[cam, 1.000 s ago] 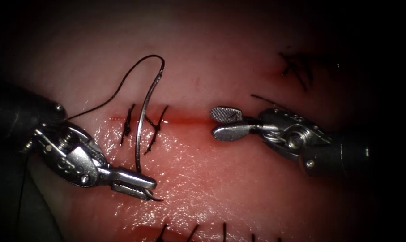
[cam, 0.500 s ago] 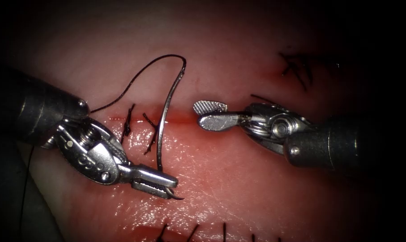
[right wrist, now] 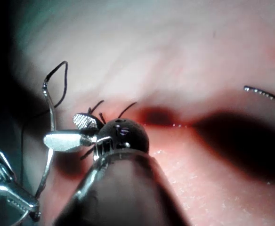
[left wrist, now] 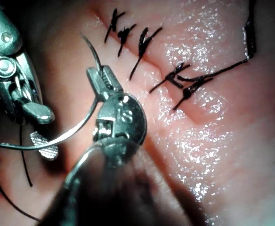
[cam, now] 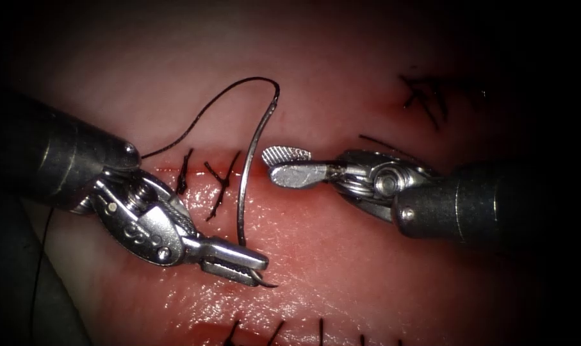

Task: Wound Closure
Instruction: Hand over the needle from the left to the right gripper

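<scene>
My left tool (cam: pixel 248 266) is shut on the curved needle (cam: pixel 239 205) close to its sharp tip, which pokes out past the jaws. The needle rises free above the tissue (cam: pixel 367 269) and crosses over the cut (cam: pixel 197 170). Its blunt end is up high, where the black thread (cam: pixel 194 118) arcs back left behind the left shaft. My right tool (cam: pixel 268 163) is open, holds nothing, and has its tips just right of the needle's middle. The left wrist view has the left tool (left wrist: pixel 100 77) gripping the needle (left wrist: pixel 71 134). In the right wrist view the open right tool (right wrist: pixel 61 130) sits beside the needle (right wrist: pixel 48 113).
Two dark stitches (cam: pixel 220 186) cross the cut left of the needle, with red fluid along the cut line. A knotted stitch (cam: pixel 425 96) lies at the far upper right, a cut thread end (cam: pixel 380 141) above the right tool, and another row of stitches (cam: pixel 277 330) along the near edge.
The left tool has carried the needle to the right, past the two stitches. The right tool has moved left, and its open jaws have come up beside the needle.
</scene>
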### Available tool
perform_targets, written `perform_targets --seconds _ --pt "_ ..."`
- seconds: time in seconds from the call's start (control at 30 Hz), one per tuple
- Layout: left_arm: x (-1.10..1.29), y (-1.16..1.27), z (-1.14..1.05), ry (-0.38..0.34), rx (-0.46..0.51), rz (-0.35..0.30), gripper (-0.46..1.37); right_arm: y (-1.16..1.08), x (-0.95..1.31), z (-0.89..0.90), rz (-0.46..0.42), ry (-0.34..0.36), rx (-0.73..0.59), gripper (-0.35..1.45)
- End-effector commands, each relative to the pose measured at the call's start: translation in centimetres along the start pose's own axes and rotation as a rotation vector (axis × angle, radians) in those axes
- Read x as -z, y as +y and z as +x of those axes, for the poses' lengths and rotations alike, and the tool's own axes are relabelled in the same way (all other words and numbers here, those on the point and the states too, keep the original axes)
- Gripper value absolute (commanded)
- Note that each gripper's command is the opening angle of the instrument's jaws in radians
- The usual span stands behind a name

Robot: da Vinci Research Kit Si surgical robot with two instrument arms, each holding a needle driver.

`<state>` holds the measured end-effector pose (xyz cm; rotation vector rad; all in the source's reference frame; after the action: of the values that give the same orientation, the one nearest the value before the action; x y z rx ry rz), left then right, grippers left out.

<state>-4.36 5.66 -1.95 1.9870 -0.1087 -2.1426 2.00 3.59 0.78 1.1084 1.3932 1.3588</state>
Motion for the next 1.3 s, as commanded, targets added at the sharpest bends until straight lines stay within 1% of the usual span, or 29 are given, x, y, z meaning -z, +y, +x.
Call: perform_targets --seconds 0.03,0.23,0.4,0.67,0.73,0.83,0.87,0.9,0.93,0.97,1.0,1.07,1.3 --pt "0.00 0.00 0.00 0.000 0.000 -0.003 -0.35 -0.01 -0.01 -0.01 0.002 0.001 0.001 1.04" --pt "0.00 -0.01 0.01 -0.002 0.000 -0.002 -0.35 -0.03 -0.05 -0.03 0.003 0.002 0.001 1.04" --pt "-0.05 -0.02 0.01 -0.001 0.000 -0.001 -0.35 -0.04 -0.07 -0.05 0.003 0.002 0.001 1.03" --pt "-0.11 -0.02 0.02 0.002 0.005 -0.001 -0.35 -0.04 -0.11 -0.05 0.001 0.005 0.001 0.99" --pt "-0.11 -0.02 0.03 0.002 0.005 -0.001 -0.35 -0.03 -0.13 -0.05 0.001 0.006 0.001 0.95" --pt "-0.12 -0.01 0.05 0.002 0.005 -0.001 -0.35 -0.03 -0.15 -0.05 0.000 0.008 0.001 0.77" --pt "-0.12 -0.01 0.05 0.003 0.005 -0.002 -0.35 -0.03 -0.16 -0.05 -0.001 0.009 0.001 0.65" --pt "-0.12 0.00 0.06 0.003 0.005 -0.002 -0.35 -0.03 -0.17 -0.04 0.001 0.012 0.001 0.41" --pt "-0.12 0.00 0.06 0.004 0.005 -0.002 -0.35 -0.03 -0.17 -0.04 -0.001 0.010 0.001 0.08" --pt "-0.13 0.00 0.06 0.004 0.010 -0.003 -0.35 -0.04 -0.17 -0.04 -0.008 0.008 0.000 -0.20" --pt "-0.13 0.00 0.06 0.004 0.010 -0.003 -0.35 -0.04 -0.18 -0.03 -0.021 0.004 -0.001 -0.35" --pt "-0.13 0.00 0.07 0.005 0.010 -0.003 -0.35 -0.04 -0.18 -0.03 -0.036 0.002 -0.003 -0.35" --pt "-0.13 0.00 0.06 0.006 0.016 -0.004 -0.35 -0.04 -0.17 -0.02 -0.040 0.002 -0.004 -0.35"
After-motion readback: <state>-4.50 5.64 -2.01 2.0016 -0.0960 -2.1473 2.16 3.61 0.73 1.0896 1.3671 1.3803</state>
